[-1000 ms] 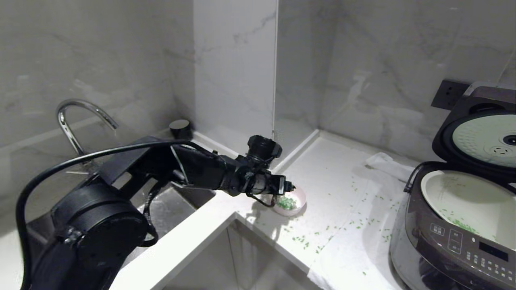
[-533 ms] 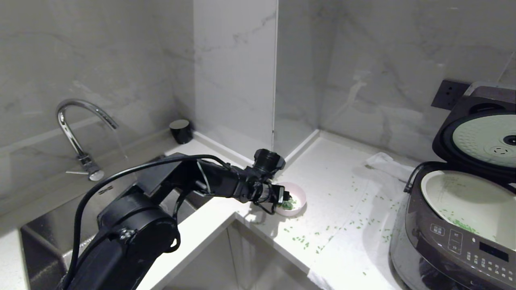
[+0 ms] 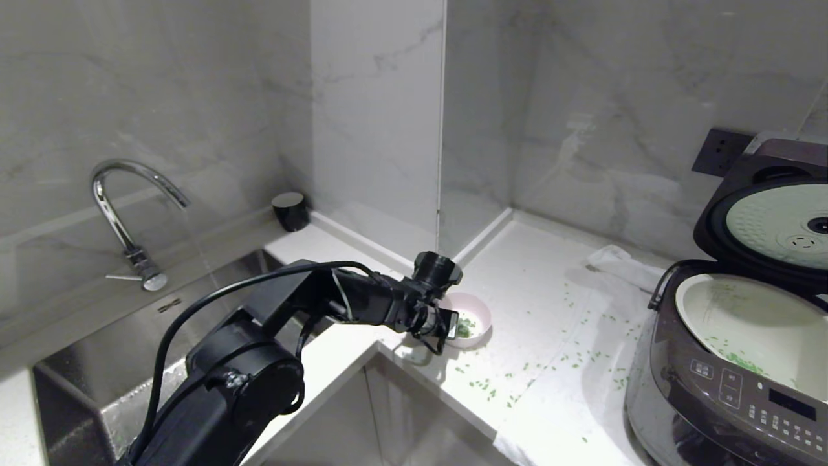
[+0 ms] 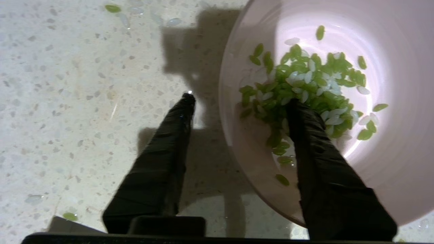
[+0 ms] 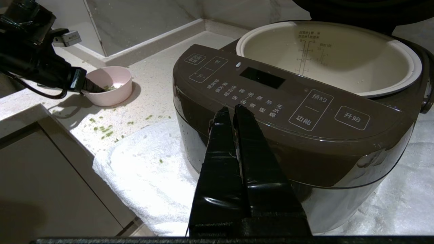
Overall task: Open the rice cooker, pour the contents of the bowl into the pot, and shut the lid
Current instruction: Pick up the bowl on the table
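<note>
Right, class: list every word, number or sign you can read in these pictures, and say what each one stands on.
"开始": a button on the front panel of the rice cooker.
"预约": upper half of the button beside it.
"功能": lower half of that same button.
Row of small characters across the panel's middle, and the two buttons at its other end: too small to read surely.
Level marks and figures on the wall of the pot: too small to read.

The left arm is all matte black, chunky round joint housing, a loose black cable looping over it; both end effectors have tapered, glossy black fingers.
</note>
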Motion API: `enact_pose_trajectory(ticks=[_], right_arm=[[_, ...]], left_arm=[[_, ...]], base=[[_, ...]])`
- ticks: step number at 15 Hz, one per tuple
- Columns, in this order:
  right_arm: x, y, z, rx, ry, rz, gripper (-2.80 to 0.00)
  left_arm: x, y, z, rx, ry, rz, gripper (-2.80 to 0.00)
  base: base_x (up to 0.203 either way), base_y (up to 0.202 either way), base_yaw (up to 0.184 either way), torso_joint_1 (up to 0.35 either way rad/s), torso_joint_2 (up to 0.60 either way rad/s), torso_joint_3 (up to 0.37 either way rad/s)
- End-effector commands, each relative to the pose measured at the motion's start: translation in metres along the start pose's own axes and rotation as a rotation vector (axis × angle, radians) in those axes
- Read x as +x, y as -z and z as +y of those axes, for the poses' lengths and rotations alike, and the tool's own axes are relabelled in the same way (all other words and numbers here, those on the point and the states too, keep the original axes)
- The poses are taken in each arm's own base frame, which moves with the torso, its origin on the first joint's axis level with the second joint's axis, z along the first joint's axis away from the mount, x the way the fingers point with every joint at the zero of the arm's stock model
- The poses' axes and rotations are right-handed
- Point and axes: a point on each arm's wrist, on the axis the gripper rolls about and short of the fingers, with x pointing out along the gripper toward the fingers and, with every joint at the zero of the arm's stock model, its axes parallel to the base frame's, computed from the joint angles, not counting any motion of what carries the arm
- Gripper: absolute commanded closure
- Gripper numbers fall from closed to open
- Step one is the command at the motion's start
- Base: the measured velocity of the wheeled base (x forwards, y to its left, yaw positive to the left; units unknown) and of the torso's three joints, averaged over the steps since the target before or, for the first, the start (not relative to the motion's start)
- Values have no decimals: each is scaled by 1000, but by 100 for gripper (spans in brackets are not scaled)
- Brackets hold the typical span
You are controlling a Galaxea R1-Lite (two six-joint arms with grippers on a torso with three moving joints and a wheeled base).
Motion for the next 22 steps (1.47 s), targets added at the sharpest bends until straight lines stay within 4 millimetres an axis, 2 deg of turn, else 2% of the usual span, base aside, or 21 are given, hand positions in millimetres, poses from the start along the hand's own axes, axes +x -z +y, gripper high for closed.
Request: enact_pose_trajectory(ticks=[1, 7, 13, 15, 18, 22], right_arm=[[0, 0, 0, 0, 0, 1, 0], [0, 0, 0, 0, 0, 1, 0], [0, 0, 0, 0, 0, 1, 0], [0, 0, 0, 0, 0, 1, 0], [0, 0, 0, 0, 0, 1, 0], [0, 0, 0, 0, -1, 1, 0]], left_arm=[[-1, 1, -4, 3, 4, 0, 0], [-14, -3, -14, 16, 17, 0, 0], [-49, -12, 1, -58, -18, 57, 0], [-64, -13, 11, -81, -29, 64, 0], [-76, -13, 33, -161, -62, 79, 0], [-91, -5, 79, -275, -131, 68, 0]], base=[[0, 0, 0, 0, 0, 0], [0, 0, 0, 0, 0, 0], [0, 0, 0, 0, 0, 0], [0, 0, 0, 0, 0, 0], [0, 0, 0, 0, 0, 0], [0, 0, 0, 0, 0, 0]])
